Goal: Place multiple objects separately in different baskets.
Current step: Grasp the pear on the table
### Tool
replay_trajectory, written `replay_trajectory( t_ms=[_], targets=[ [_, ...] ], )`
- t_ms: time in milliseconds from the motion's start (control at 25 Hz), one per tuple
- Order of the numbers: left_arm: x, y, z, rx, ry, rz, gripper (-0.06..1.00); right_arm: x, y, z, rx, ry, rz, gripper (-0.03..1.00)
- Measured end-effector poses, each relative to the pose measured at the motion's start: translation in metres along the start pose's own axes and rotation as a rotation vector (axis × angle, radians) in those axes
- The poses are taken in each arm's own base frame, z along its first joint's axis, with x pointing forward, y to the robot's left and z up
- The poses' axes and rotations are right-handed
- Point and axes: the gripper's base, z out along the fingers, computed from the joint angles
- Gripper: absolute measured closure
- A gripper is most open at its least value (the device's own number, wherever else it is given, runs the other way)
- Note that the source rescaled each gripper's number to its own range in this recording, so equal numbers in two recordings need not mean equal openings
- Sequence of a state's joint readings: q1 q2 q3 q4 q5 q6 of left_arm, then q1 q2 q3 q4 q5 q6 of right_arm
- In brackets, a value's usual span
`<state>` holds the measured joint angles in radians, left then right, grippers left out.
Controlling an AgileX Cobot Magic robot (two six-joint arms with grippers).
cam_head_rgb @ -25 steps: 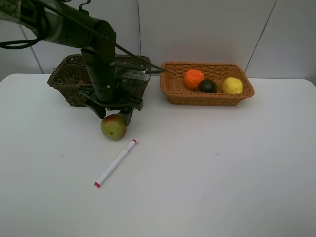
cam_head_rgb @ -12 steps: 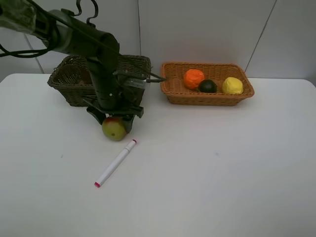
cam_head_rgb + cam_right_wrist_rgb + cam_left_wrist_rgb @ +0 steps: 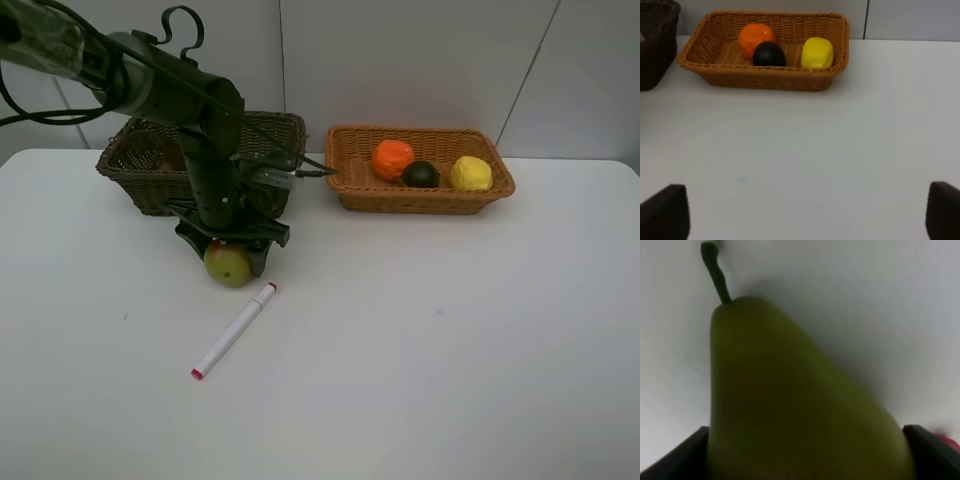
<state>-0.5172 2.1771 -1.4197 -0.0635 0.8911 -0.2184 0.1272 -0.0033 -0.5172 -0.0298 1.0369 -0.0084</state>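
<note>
My left claw (image 3: 229,250) sits down over the green-red pear (image 3: 228,265) on the table (image 3: 450,350), fingers either side — whether they press it, I cannot tell. My right claw (image 3: 800,212) gapes wide, empty. The orange-tan basket (image 3: 420,195) holds orange (image 3: 392,158), dark round fruit (image 3: 421,174) and lemon (image 3: 471,173); the white marker (image 3: 235,329) lies near the pear.

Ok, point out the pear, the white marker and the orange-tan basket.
pear (image 3: 228,266), exterior high view, on its exposed lower front.
white marker (image 3: 234,329), exterior high view, on the middle of its barrel.
orange-tan basket (image 3: 420,199), exterior high view, on its front wall.
</note>
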Motion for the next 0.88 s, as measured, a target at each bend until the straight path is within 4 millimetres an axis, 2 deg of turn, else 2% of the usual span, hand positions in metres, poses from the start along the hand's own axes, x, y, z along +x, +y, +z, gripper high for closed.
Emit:
replay_trajectory(
  t_ms=[560, 720, 880],
  targets=[
    [0.011, 0.002, -0.002, -0.022, 0.115, 0.008, 0.03, 0.0, 0.0, 0.0, 0.0, 0.0, 0.0, -0.03],
    [0.013, 0.002, -0.016, -0.026, 0.141, 0.013, 0.03, 0.0, 0.0, 0.0, 0.0, 0.0, 0.0, -0.03],
    [0.007, -0.002, -0.042, -0.021, 0.159, 0.022, 0.03, 0.0, 0.0, 0.0, 0.0, 0.0, 0.0, -0.03]
  ],
)
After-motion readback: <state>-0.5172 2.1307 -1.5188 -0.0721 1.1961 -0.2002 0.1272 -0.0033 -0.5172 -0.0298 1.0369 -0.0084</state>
